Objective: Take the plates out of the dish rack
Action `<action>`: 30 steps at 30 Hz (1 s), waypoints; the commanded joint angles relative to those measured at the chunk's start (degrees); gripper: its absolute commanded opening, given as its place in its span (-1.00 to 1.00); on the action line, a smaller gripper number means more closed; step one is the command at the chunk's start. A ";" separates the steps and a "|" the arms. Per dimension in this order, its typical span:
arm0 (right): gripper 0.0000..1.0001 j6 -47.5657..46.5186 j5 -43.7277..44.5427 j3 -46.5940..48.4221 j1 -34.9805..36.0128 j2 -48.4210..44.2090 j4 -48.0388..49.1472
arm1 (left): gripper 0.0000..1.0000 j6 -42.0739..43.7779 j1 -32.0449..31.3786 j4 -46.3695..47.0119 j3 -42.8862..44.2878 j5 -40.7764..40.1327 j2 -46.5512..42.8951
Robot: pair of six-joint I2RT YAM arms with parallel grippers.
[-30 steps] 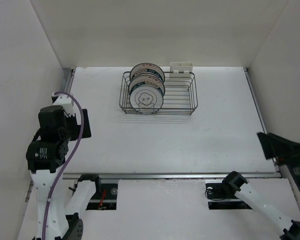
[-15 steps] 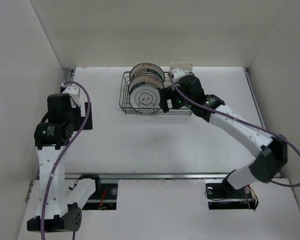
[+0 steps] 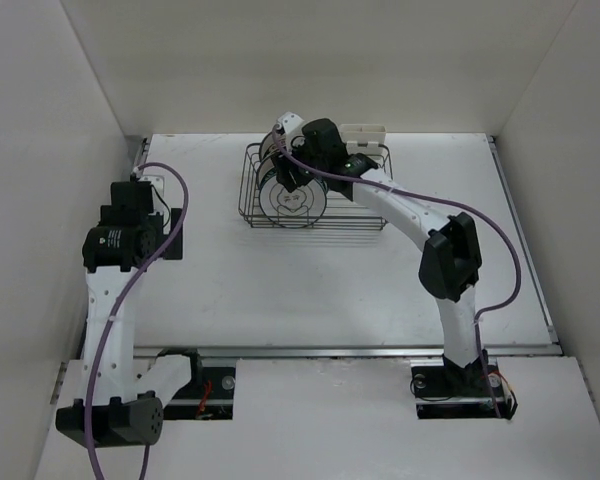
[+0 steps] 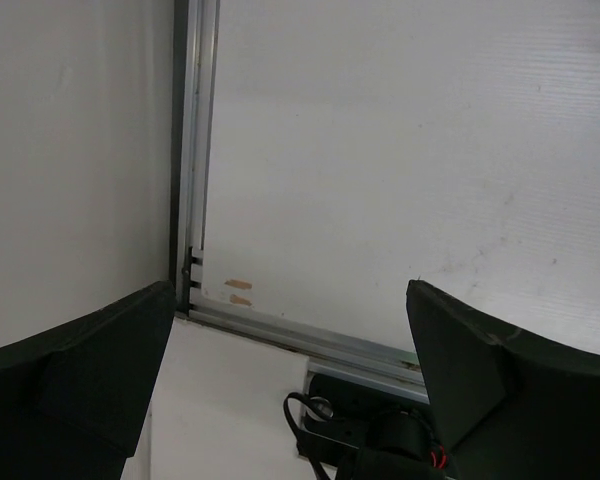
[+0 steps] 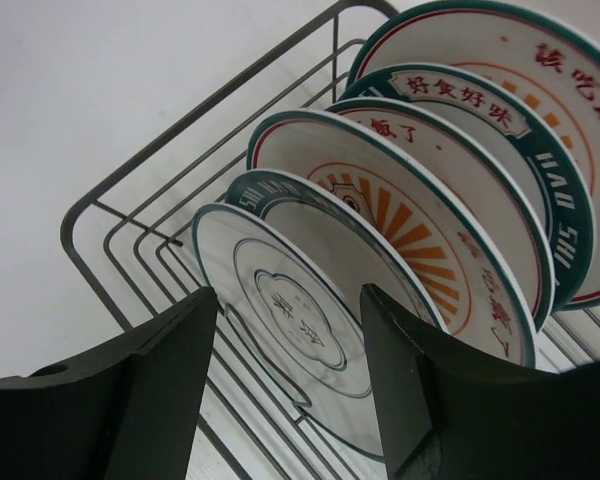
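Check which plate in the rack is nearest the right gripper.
The front plate, at the end of the row: white face with a thin teal outline drawing, no sunburst. It shows in the gap of the right gripper.

Several white, patterned plates [image 5: 420, 250] stand on edge, slotted in the dark wire dish rack's [image 3: 355, 212] left end.

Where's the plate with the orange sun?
In the right wrist view, right of centre, the orange sun plate stands in the dish rack, behind a teal-rimmed plate.
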 commanded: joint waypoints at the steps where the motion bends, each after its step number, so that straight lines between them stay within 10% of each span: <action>1: 0.30 -3.71 -3.73 3.75 -0.18 -0.54 1.29 | 1.00 1.53 0.39 1.07 1.63 -2.35 0.93; 21: 0.15 -4.24 -12.26 1.11 -4.66 4.47 0.41 | 1.00 -2.07 0.39 2.82 14.72 -5.43 15.43; 30: -0.67 -4.24 -9.73 -0.21 -4.66 2.89 -0.12 | 1.00 -2.60 0.39 2.82 12.70 -5.43 14.91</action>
